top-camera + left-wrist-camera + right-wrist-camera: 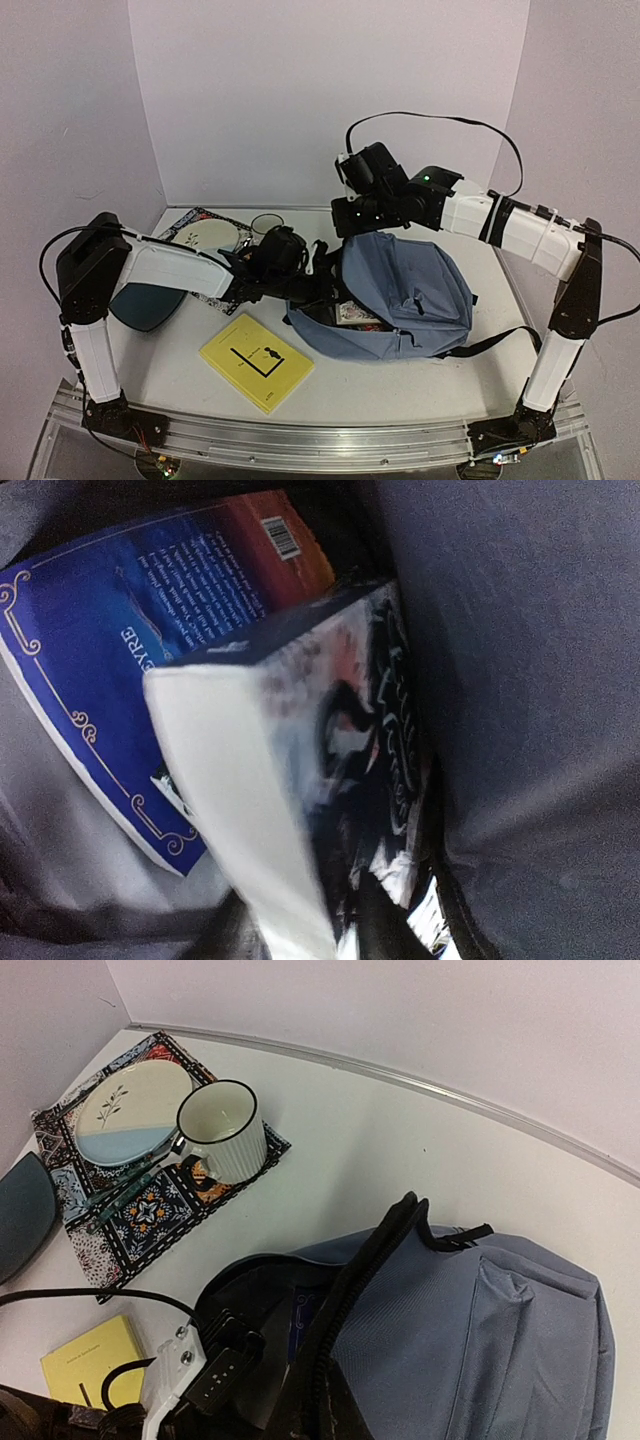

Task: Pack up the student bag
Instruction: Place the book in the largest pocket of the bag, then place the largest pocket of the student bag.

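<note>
Both arms reach inward, tips close together.
White-and-black left arm lies low, stretched rightward; black two-finger left gripper points away from its base, fingertips hidden, jaw gap unreadable. White-and-black right arm arches high and leftward; black right gripper has its jaws closed, above and behind the left fingers.

Student bag: soft blue-grey fabric backpack, lying on its side at centre right of the top view. Main compartment is unzipped, with the dark-zippered mouth gaping toward frame left. One black strap trails out at lower right.
</note>
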Robot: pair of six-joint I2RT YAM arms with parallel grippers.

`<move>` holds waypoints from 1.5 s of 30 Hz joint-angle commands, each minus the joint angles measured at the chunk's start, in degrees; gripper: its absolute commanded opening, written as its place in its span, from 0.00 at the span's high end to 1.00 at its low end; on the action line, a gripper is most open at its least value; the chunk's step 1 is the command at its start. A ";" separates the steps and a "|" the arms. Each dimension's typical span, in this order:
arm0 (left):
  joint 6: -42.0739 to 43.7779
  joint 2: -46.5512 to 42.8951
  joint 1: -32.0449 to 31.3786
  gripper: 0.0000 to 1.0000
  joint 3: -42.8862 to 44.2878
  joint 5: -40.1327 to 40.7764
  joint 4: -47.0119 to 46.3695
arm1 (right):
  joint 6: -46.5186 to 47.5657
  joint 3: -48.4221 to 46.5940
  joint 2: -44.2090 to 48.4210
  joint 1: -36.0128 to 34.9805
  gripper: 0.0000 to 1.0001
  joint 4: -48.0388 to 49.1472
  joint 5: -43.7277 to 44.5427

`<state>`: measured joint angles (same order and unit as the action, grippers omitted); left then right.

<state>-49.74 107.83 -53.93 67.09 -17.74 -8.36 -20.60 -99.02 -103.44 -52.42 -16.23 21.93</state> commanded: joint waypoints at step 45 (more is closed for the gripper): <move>1.06 -38.31 19.83 0.00 -20.54 10.69 37.99 | -1.36 11.35 3.63 4.73 0.81 0.52 -14.11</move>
<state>-44.07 70.87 -35.97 47.83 -10.96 20.03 -21.65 -85.34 -97.65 -45.54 -13.50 14.87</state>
